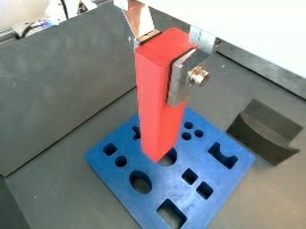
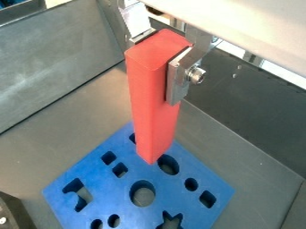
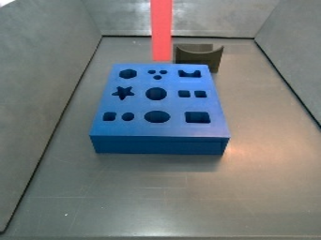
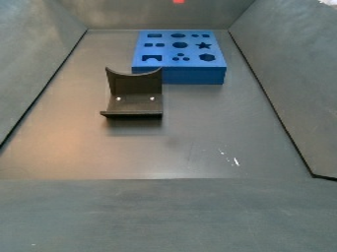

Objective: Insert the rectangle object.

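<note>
The rectangle object is a long red-orange bar that hangs upright in my gripper. The gripper is shut on the bar's upper end, with a silver finger plate on one side; both wrist views show this grip. The bar hangs above the blue block with shaped holes, its lower end over the round holes and clear of the block. In a side view the bar comes down from the upper edge of the frame behind the blue block. Only its tip shows in a side view.
A dark grey curved holder stands just behind the blue block, also seen in a wrist view and in a side view. Grey walls ring the dark floor. The blue block lies near the far wall.
</note>
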